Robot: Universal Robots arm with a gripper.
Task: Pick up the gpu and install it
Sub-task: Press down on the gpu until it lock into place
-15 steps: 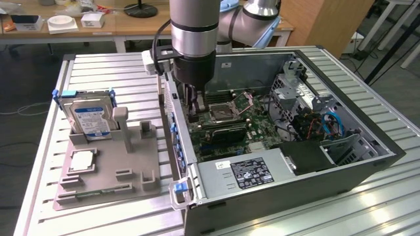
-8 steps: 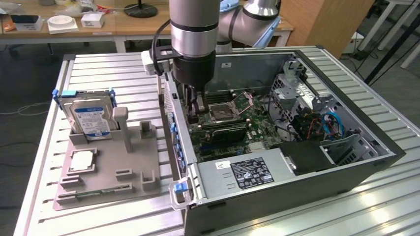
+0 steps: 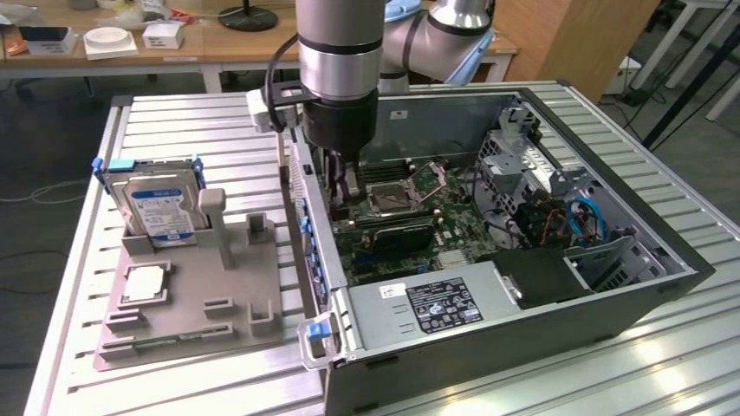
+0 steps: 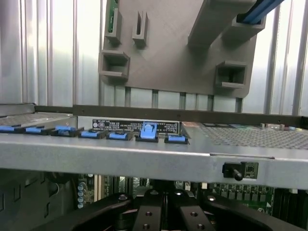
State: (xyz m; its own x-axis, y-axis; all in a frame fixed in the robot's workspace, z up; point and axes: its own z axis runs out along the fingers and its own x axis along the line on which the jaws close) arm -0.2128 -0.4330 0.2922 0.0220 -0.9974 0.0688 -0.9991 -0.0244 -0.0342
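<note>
Thin dark gpu (image 3: 336, 186), ribbed metal table (image 3: 208, 130)

A: what's past the closed gripper (image 4: 163, 211)?
B: computer case wall (image 4: 144, 156) with blue clips (image 4: 120, 135) in a row, green motherboard (image 4: 240, 191) below, grey parts holder (image 4: 178, 53) beyond.

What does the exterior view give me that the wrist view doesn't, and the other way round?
Exterior only: the hard drive upright in the holder, the power supply, the CPU socket and the arm reaching into the case beside its wall. Wrist only: the row of blue clips along the case edge, seen close, with the shut pincer just below them. Both: the grey holder, the case and the motherboard.
</note>
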